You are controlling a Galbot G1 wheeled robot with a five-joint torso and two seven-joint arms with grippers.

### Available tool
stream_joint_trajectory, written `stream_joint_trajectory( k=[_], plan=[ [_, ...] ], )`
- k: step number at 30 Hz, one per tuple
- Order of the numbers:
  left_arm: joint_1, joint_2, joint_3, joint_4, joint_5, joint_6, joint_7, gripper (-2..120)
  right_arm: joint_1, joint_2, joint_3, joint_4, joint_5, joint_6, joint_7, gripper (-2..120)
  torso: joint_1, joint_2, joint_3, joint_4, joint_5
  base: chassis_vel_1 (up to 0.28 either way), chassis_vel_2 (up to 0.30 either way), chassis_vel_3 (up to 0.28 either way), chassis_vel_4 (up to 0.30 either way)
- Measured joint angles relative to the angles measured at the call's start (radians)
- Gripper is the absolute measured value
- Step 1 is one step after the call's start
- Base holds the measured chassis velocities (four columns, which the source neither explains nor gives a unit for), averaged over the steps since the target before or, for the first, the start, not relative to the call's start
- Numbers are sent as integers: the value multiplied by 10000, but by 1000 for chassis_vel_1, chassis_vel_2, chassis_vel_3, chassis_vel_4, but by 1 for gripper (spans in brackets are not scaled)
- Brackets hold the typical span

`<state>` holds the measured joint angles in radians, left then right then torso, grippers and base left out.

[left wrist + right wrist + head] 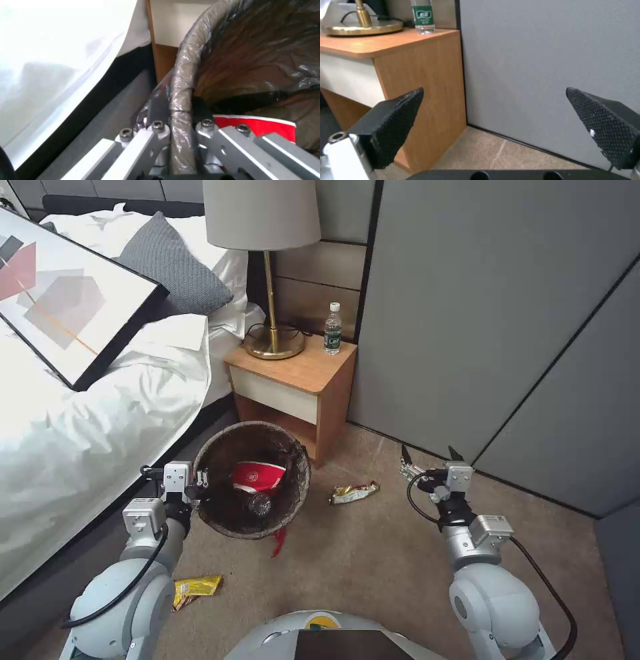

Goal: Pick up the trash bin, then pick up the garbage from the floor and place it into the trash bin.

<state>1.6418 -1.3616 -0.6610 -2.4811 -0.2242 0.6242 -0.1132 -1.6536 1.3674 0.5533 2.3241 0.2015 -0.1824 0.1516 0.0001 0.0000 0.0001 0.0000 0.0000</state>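
Meanwhile left gripper [181, 120] fingers pinch the trash bin's [293, 500] crinkly bagged rim; right gripper [430, 455] gapes empty.

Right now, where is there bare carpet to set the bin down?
Barest: the carpet between the trash bin, the right hand and the robot's base, short of the gold wrapper. Crowded: the left hand grips the bin's rim against the bed, nightstand behind, yellow wrapper by the left arm.

A wooden nightstand [293, 380] holds a brass lamp [270, 267] and 1 water bottle [333, 328], beside a white-sheeted bed [100, 407].
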Motion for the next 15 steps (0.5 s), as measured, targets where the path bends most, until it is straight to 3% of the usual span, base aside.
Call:
stream_joint_trajectory(
  k=[8,15],
  plan=[
    [116,22,-38,-126,-8,5,-29,3,128,-321,270,-470,455,-840,-705,100,-1,0,-2,1,0,-16,25,19,-12],
    [213,36,-59,-189,-16,39,-60,3,573,-668,127,-1190,1535,-1428,-652,100,0,0,-1,0,1,0,0,0,0]
  ],
)
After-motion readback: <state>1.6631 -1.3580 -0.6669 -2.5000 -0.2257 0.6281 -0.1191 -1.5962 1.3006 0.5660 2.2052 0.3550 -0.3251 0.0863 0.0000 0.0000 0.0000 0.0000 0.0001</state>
